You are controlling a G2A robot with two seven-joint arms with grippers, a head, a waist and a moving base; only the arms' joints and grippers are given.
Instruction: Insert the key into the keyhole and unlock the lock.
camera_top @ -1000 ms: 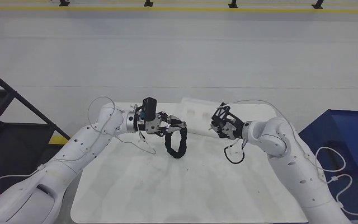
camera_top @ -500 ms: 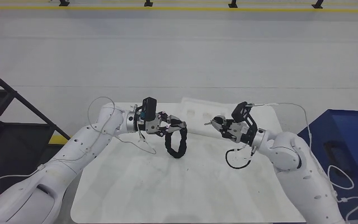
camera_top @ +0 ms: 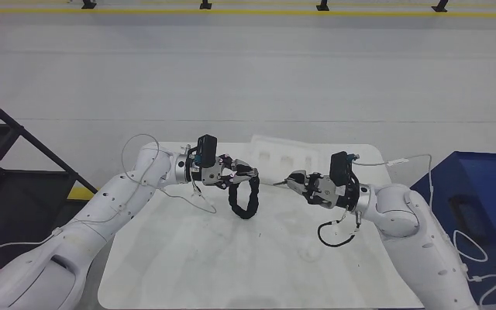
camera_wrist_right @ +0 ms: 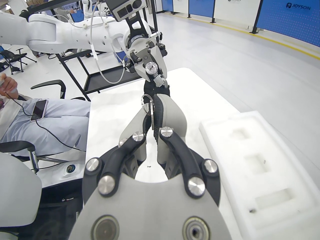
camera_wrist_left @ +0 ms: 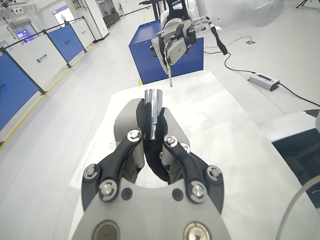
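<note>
The lock has a chrome cylinder [camera_wrist_left: 153, 111] and a black cable loop [camera_top: 246, 200] that hangs down over the white table [camera_top: 256, 263]. My left gripper [camera_top: 239, 172] is shut on the cylinder, and its keyhole face [camera_wrist_right: 150, 68] points toward the right arm. My right gripper [camera_top: 297, 182] is shut on the key [camera_wrist_right: 151, 112], whose ring shows beside the fingers. The key blade [camera_wrist_left: 169, 74] points at the cylinder's end, a short gap away and roughly level with it. In the left wrist view the right gripper [camera_wrist_left: 168, 58] is seen farther off, beyond the left gripper [camera_wrist_left: 151, 116].
A white foam tray [camera_wrist_right: 250, 151] with rectangular recesses lies at the table's far edge [camera_top: 271, 149]. A blue bin [camera_top: 465, 186] stands to the right of the table and a black rack [camera_top: 23, 147] to the left. A black cable loop [camera_top: 335, 232] hangs from the right arm.
The right arm has turned its wrist over and brought the key leftward, toward the lock. The left arm has kept still with the lock.
</note>
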